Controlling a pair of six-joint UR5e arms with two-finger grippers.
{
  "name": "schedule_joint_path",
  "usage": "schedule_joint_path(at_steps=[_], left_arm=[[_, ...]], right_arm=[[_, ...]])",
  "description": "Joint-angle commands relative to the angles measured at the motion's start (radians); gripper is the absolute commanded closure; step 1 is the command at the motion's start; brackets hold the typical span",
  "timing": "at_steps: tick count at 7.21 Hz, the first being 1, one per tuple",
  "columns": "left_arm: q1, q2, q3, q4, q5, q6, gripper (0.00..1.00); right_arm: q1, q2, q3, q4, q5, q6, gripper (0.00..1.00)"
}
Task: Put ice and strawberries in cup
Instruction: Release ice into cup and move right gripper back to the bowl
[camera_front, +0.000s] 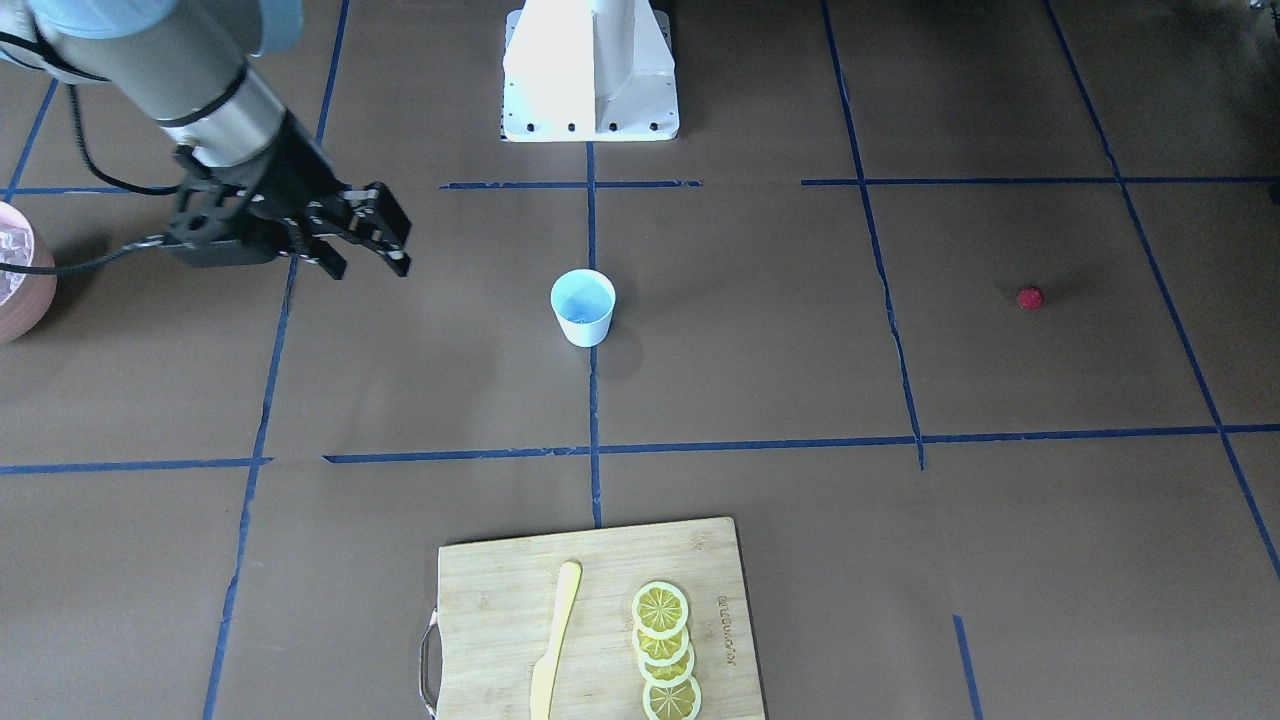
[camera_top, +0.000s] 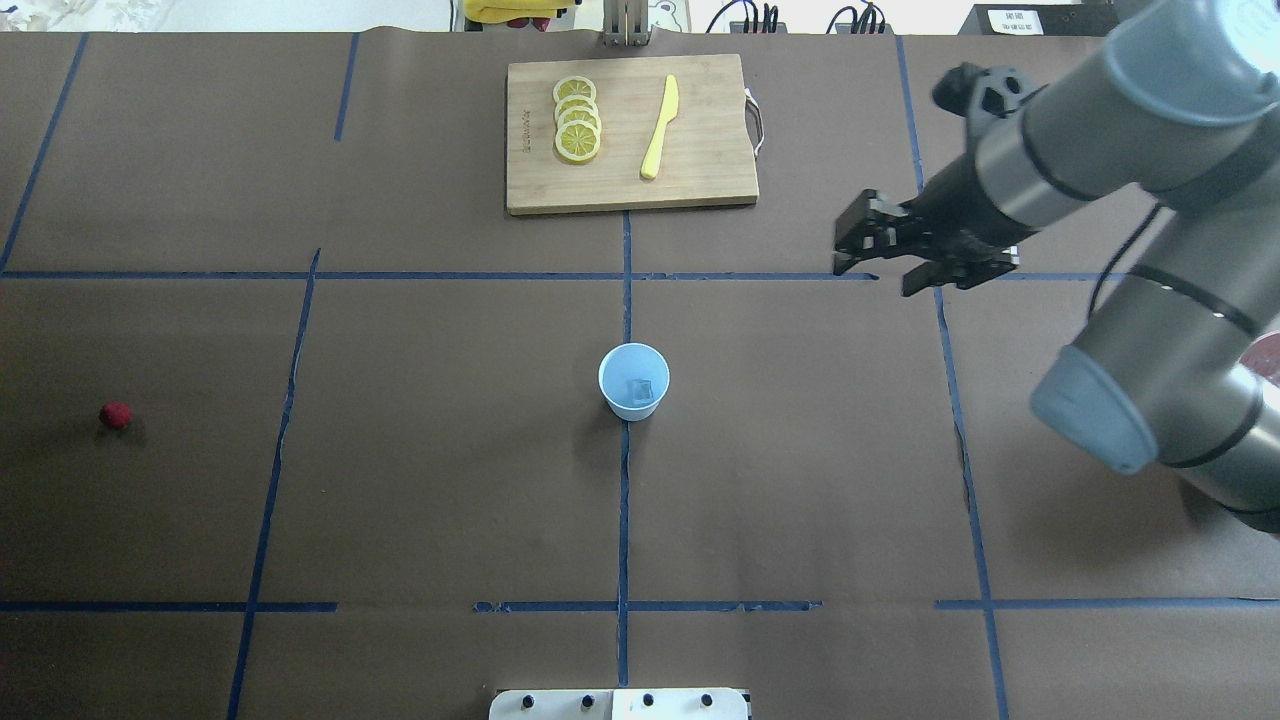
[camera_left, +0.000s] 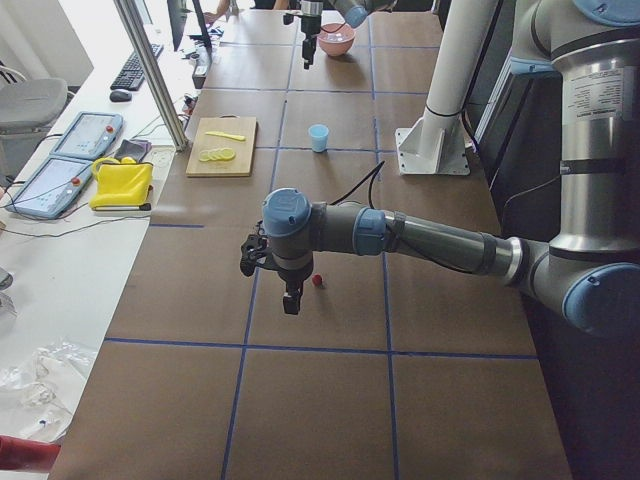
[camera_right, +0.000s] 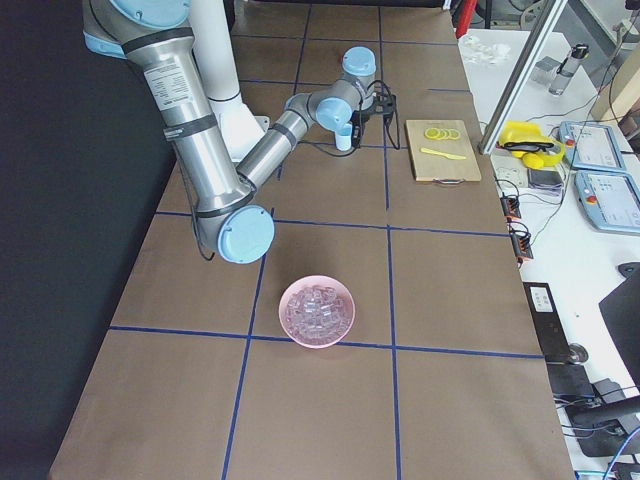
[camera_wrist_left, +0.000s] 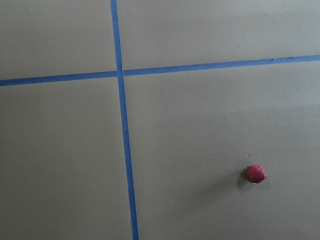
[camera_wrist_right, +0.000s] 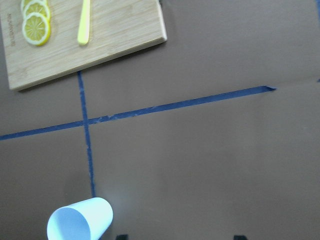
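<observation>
The white cup (camera_top: 633, 380) stands upright at the table's middle, with one clear ice cube (camera_top: 641, 389) inside. It also shows in the front view (camera_front: 583, 305) and the right wrist view (camera_wrist_right: 80, 222). My right gripper (camera_top: 875, 262) is open and empty, raised off the table to the cup's right and farther out; its fingertips (camera_wrist_right: 240, 236) stand wide apart. More ice (camera_right: 318, 308) fills the pink bowl (camera_right: 290, 325). The red strawberry (camera_top: 116, 415) lies alone on the table's left side, also in the left wrist view (camera_wrist_left: 255, 173). My left gripper (camera_left: 291, 303) hangs near it; I cannot tell whether it is open or shut.
A wooden cutting board (camera_top: 700, 170) at the table's far side carries several lemon slices (camera_top: 577, 118) and a yellow knife (camera_top: 660, 128). The pink bowl (camera_front: 30, 300) sits at the table's right end. The robot's white base (camera_front: 590, 70) stands at the near edge.
</observation>
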Motion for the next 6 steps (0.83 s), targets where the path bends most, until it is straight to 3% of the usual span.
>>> schedule_joint_path(at_steps=[1, 3, 6], left_arm=[[0.005, 0.000, 0.000, -0.007, 0.000, -0.002, 0.00], [0.005, 0.000, 0.000, -0.007, 0.000, -0.004, 0.00], [0.005, 0.000, -0.003, -0.009, 0.000, -0.005, 0.00]], right_arm=[[0.183, -0.235, 0.041, 0.006, 0.110, -0.237, 0.26], [0.339, -0.445, 0.005, 0.004, 0.127, -0.588, 0.26], [0.426, -0.572, -0.127, 0.006, 0.138, -0.848, 0.25]])
